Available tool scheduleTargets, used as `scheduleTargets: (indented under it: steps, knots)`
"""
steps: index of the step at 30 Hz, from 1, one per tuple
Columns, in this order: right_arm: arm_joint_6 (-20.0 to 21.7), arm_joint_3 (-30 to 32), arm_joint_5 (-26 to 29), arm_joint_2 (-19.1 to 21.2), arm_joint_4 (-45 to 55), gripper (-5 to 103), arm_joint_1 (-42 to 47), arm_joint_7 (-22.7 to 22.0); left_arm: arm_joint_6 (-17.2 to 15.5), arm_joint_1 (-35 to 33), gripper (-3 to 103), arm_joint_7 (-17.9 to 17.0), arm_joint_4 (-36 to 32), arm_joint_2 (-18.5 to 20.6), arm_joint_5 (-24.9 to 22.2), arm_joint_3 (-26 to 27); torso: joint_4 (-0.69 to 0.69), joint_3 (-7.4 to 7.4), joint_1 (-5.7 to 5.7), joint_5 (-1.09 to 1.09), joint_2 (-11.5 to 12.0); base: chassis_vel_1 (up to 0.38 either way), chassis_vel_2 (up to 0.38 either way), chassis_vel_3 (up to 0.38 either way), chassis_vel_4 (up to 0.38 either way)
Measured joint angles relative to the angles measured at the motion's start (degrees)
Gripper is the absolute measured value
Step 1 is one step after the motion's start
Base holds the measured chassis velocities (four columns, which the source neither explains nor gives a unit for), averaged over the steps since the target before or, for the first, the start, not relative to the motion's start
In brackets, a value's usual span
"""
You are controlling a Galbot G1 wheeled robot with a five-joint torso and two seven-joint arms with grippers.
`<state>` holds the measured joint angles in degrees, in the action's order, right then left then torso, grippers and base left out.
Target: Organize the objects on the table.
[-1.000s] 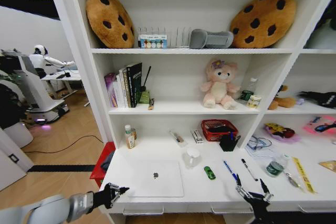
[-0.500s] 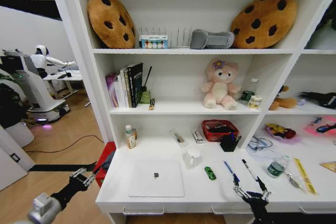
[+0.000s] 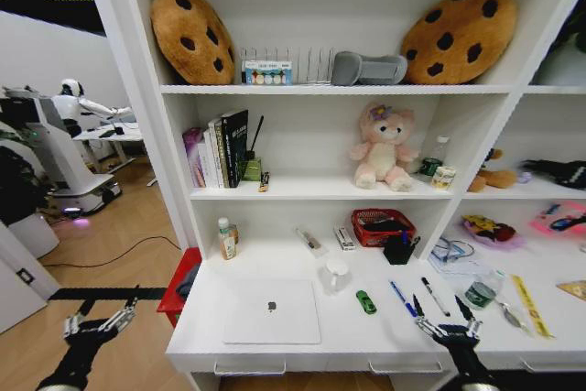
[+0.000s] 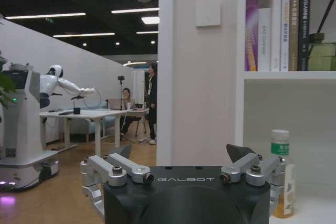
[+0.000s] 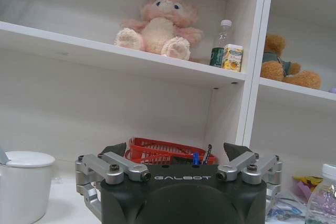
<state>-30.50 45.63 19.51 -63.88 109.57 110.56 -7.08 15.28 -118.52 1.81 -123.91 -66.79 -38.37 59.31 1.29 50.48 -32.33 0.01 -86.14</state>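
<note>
The tidying has not properly begun: nothing is held, and every loose item lies on the table (image 3: 302, 354). The step in hand looks like an approach to the pens.

The right gripper (image 3: 445, 320) hovers over the table's front edge at about five o'clock in the head view, fingers spread wide and empty. Just beyond its fingertips lie the blue pen (image 3: 400, 297) and the black pen (image 3: 434, 296), side by side but apart, both slanting toward eleven o'clock. The left gripper (image 3: 99, 315) hangs off the desk altogether at about eight o'clock, over the wooden floor, its fingers likewise apart and empty (it seems to be waiting).

The laptop (image 3: 272, 310) lies closed and flat near the front edge at six o'clock, silver-white with a small dark logo in the middle. The little green car (image 3: 366, 301) sits just beside the laptop's right corner, and a white lidded cup (image 3: 336, 274) stands behind them. A black pen holder (image 3: 398, 248) stands farther back at four o'clock, in front of a red basket (image 3: 382, 225).

The next move probably calls for the right gripper to reach a little forward, settle over one pen and turn to cross its slanted barrel. The pens are thin and lie flat on the white surface, so the fingers would need to come down almost to the table to catch one.
</note>
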Motion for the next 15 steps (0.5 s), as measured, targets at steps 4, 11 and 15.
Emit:
scheduleTargets:
  steps: [4,11,15]
  knots:
    - [1.0,0.1,0.4,0.8,0.6,100,-0.1,0.0,0.9,0.8,100,-0.4,2.3,-0.1,-0.2,0.2,0.00,0.00,0.00,-0.01,0.0,0.000,0.000,0.000,0.000]
    - [2.4,-0.8,1.6,0.2,0.8,100,0.1,0.4,1.5,2.5,100,-1.7,4.0,0.6,-1.1,-0.2,0.00,0.00,0.00,-0.01,0.0,0.000,0.000,0.000,0.000]
    - [4.4,-4.4,3.0,0.7,-0.2,100,-0.6,2.7,1.5,2.4,100,-1.7,4.0,0.8,-1.1,-0.2,0.01,0.00,0.00,-0.02,0.0,0.000,0.000,0.000,0.000]
